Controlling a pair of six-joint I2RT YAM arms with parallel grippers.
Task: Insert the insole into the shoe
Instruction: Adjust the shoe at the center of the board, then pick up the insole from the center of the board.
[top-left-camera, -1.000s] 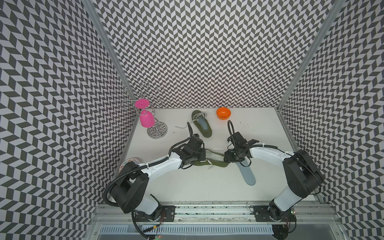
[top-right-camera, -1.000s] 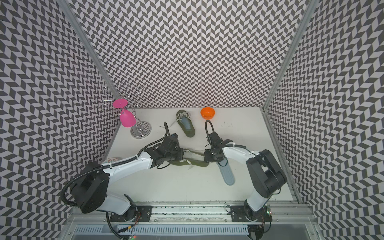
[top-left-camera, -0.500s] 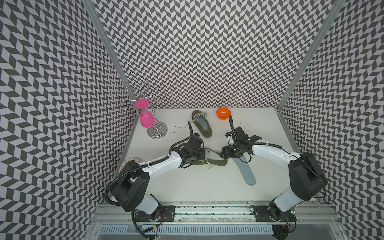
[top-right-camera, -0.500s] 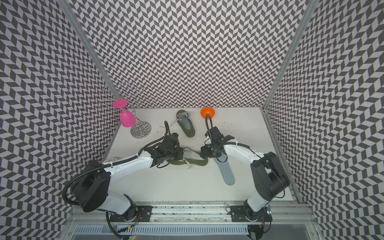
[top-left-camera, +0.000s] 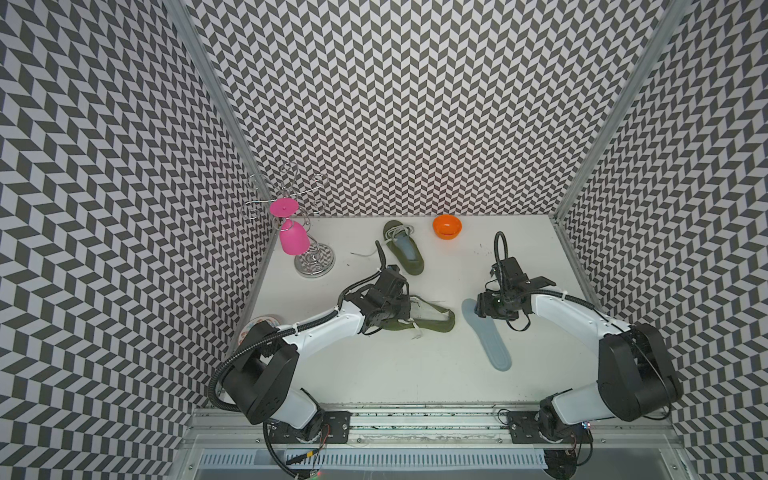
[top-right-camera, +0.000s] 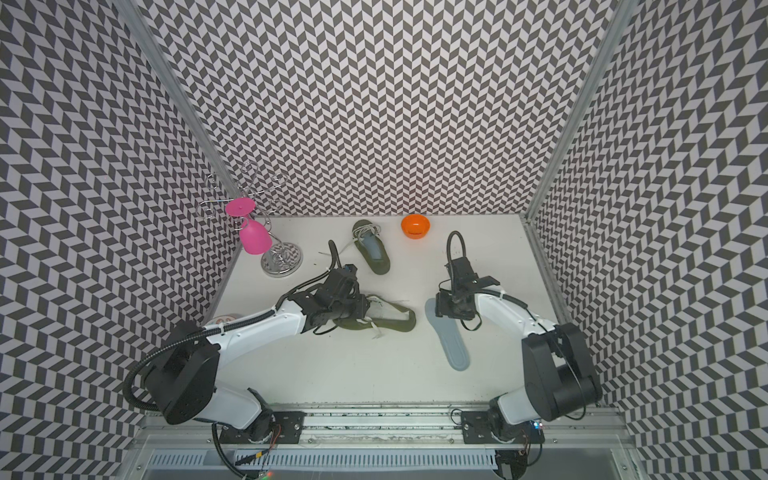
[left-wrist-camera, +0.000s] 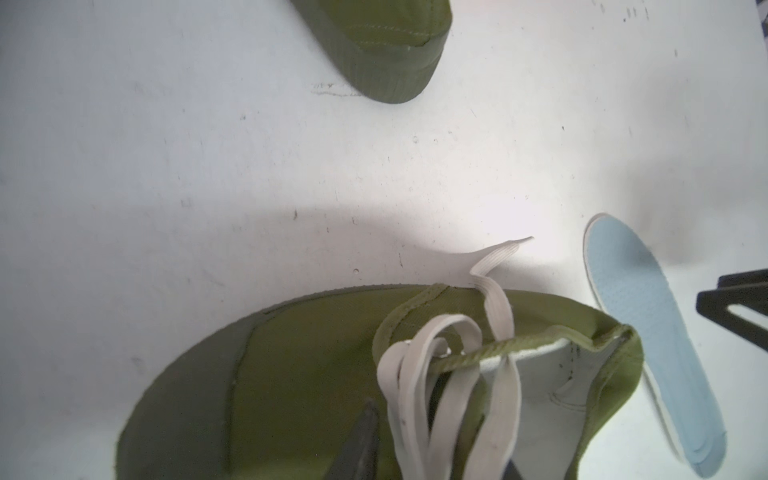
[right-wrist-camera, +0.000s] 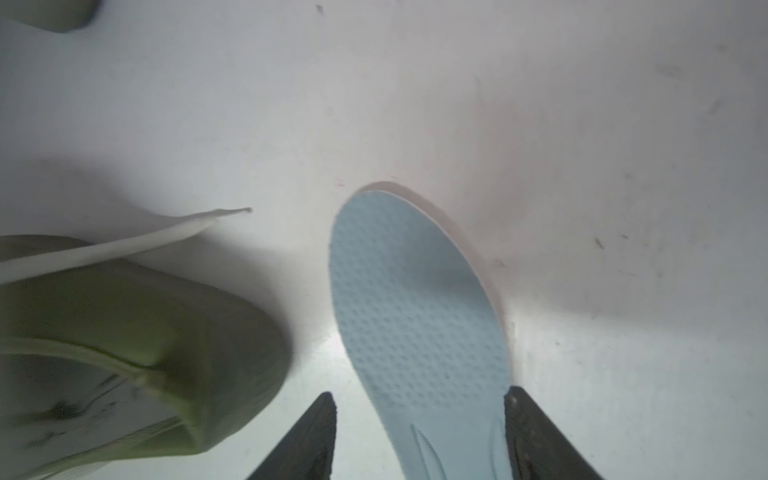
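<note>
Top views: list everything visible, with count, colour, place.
olive-green canvas shoe: 1, olive, mid-table
second olive-green canvas shoe: 1, olive, table's back
light-blue foam insole: 1, light blue, flat beside the mid-table shoe
orange plastic bowl: 1, orange, table's back
pink plastic wine glass: 1, pink, hanging inverted on rack
silver wire glass rack: 1, silver, back corner
patterned round plate: 1, pale, table edge beside left arm
white table: 1, white, under everything
left end effector: 1, black, open over mid-table shoe
right end effector: 1, black, open astride loose insole
</note>
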